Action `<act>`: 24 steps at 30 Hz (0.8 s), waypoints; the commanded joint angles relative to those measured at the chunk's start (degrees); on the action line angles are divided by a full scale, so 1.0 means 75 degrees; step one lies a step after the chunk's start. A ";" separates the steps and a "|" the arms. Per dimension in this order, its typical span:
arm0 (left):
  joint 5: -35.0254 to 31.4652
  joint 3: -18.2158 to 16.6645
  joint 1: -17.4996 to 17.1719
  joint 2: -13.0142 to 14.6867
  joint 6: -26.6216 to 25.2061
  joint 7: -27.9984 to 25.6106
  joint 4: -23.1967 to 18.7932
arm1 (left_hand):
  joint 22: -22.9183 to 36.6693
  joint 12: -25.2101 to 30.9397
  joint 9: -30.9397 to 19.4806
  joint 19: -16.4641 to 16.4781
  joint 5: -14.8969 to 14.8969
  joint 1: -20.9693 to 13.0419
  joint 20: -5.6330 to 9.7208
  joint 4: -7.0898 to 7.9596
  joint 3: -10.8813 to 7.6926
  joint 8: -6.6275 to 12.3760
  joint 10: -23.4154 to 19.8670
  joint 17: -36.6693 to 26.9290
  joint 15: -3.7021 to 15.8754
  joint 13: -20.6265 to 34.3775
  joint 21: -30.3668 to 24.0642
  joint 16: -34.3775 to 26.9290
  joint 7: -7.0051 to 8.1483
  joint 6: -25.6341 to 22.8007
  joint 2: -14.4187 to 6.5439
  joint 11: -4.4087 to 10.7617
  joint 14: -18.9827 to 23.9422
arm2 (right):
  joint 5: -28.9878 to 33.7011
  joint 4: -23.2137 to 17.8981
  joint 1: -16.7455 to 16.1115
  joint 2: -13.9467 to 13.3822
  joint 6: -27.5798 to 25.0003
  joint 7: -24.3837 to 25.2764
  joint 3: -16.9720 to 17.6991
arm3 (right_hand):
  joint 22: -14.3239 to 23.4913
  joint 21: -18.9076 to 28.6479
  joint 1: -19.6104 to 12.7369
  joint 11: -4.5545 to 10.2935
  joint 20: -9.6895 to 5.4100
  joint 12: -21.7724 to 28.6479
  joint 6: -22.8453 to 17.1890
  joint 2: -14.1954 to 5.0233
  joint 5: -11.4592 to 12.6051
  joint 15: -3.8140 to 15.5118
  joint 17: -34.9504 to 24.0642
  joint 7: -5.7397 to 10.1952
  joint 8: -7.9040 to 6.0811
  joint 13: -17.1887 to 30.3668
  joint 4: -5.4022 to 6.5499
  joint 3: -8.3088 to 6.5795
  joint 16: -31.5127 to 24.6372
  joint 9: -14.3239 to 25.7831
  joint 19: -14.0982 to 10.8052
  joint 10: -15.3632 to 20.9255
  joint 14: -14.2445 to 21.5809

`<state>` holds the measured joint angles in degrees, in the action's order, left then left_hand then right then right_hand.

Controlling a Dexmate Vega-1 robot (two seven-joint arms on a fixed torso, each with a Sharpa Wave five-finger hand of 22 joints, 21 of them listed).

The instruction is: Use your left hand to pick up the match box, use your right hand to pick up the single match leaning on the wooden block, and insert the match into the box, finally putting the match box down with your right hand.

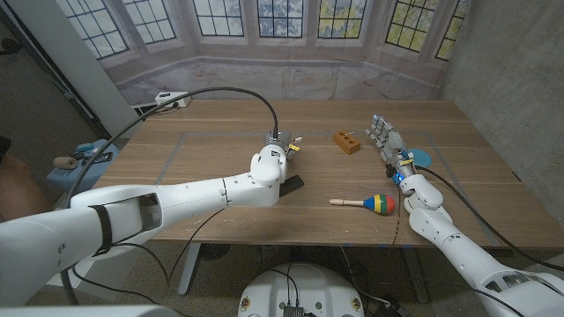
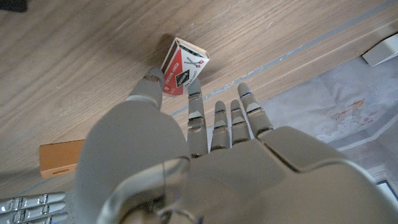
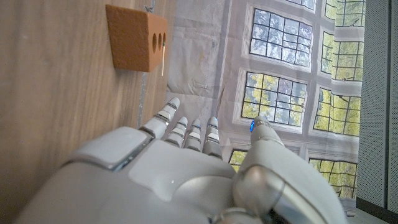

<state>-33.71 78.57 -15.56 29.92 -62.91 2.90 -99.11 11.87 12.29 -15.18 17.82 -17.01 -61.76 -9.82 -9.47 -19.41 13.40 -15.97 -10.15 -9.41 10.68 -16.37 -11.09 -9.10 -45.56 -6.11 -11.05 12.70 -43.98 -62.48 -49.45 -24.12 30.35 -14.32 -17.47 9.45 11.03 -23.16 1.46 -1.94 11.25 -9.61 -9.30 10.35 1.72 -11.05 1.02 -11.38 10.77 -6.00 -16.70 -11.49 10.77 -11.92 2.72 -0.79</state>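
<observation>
While our left hand [image 2: 186, 155] pinches the match box [image 2: 185, 66] just above the table [image 1: 220, 150], we judge the pickup done; next our right hand [image 1: 385, 138], fingers apart and holding nothing, must take the match [image 3: 163, 61] leaning on the wooden block [image 3: 134, 37]

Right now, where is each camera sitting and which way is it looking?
Head view: sits on the robot's head, looks down at the wooden table; both white arms show, the left hand and the right hand.
Left wrist view: sits on the left wrist, looks along the left hand at the red-and-white match box it pinches.
Right wrist view: sits on the right wrist, looks along the right hand toward the orange wooden block with holes.
Shared: the block shows in the head view and the left wrist view too.
</observation>
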 commanded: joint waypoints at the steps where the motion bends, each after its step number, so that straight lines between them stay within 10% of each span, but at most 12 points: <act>1: -0.0238 -0.0441 -0.0311 0.0119 0.0495 0.0124 -0.0138 | 0.0010 -0.0015 -0.0035 0.0021 -0.0064 -0.0079 0.0021 0.0007 0.0001 0.0057 -0.0084 0.0002 0.0025 0.0018 -0.0027 0.0027 0.0021 -0.0055 0.0005 0.0009 0.0084 | 0.0137 -0.0277 -0.0069 -0.0109 -0.0211 0.0258 -0.0081 | 0.0038 -0.0002 0.0057 -0.0006 -0.0211 -0.0003 -0.0051 -0.0003 -0.0010 0.0124 -0.0034 0.0012 0.0007 0.0039 -0.0007 -0.0032 -0.0060 0.0041 -0.0057 0.0023 0.0057; 24: -0.0679 -0.1321 -0.0818 0.0260 0.1745 0.0486 -0.0243 | 0.0013 -0.0028 -0.0081 0.0011 -0.0068 -0.0086 0.0075 0.0024 0.0028 0.0060 -0.0105 0.0001 0.0078 0.0020 -0.0039 0.0034 0.0080 -0.0105 0.0009 0.0065 0.0102 | 0.0444 -0.0998 -0.0257 -0.0369 -0.0666 0.0888 -0.0223 | 0.0038 -0.0004 0.0066 -0.0005 -0.0194 -0.0009 -0.0058 -0.0003 -0.0010 0.0120 -0.0034 0.0011 0.0006 0.0039 -0.0009 -0.0040 -0.0057 0.0042 -0.0055 0.0007 0.0050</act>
<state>-37.30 71.98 -19.68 31.28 -54.41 5.35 -100.39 11.86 12.30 -15.61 17.59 -17.01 -61.75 -9.60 -9.31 -19.26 13.58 -16.44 -10.15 -9.11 10.68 -16.38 -11.09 -8.81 -45.85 -6.10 -10.59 13.01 -41.75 -67.18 -50.46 -25.85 27.21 -10.20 -18.72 9.45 11.03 -23.16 1.46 -1.94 11.25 -9.61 -9.30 10.35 1.72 -11.05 1.02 -11.38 10.77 -6.00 -16.69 -11.49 10.77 -11.92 2.72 -0.79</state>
